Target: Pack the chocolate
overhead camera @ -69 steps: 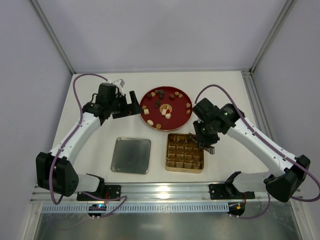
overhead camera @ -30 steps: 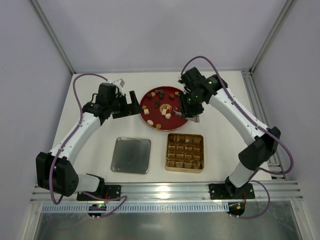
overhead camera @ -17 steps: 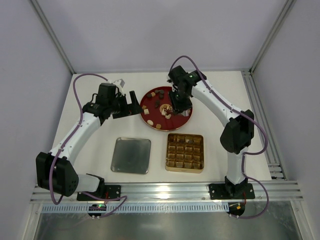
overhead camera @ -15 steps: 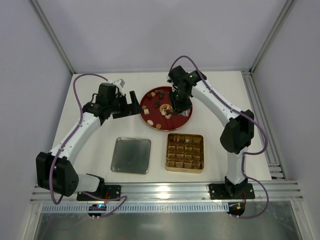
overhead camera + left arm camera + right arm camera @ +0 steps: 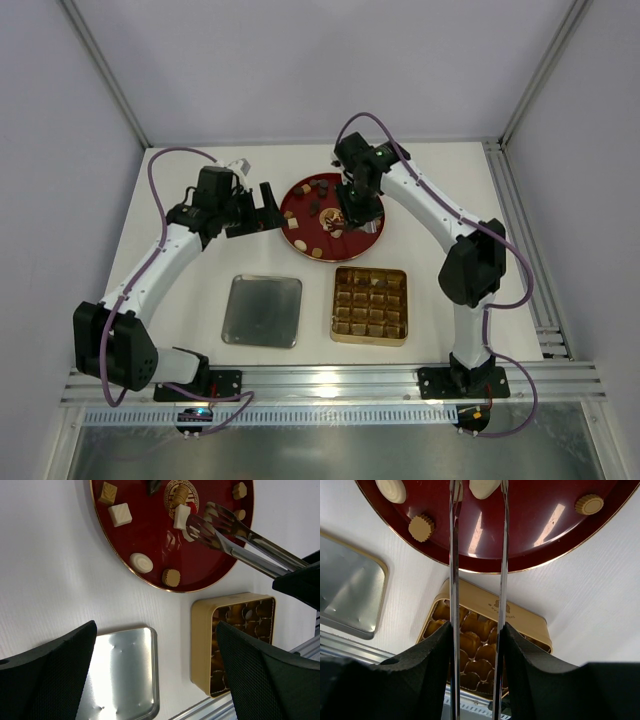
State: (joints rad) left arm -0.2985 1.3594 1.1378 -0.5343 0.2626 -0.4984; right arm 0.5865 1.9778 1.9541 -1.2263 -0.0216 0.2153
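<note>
The chocolate (image 5: pixel 120 514) lies scattered as small tan, dark brown and cream pieces on the red plate (image 5: pixel 150 537). On the white table (image 5: pixel 195 310), seen from above, this plate sits at about 12 o'clock from the gridded tin (image 5: pixel 201 645). A flat silver lid (image 5: pixel 262 311) lies at 9 o'clock from the tin, apart from it. On the plate, pieces sit along the rim from 8 to 6 o'clock and near 11 o'clock, with others around the middle. The right gripper (image 5: pixel 476 635) is over the plate, its black fingers pressed against the two arms of a pair of metal tongs (image 5: pixel 205 527), so the claw is partly closed around that tool. The tong tips stand a little apart near the plate's centre, with a cream-white piece (image 5: pixel 484 487) between them. Whether they are pinching it or only flanking it cannot be told. The left gripper (image 5: pixel 155 627) hangs at 9 o'clock from the plate, just off its rim, with its jaws spread as wide as they go and nothing between them.
</note>
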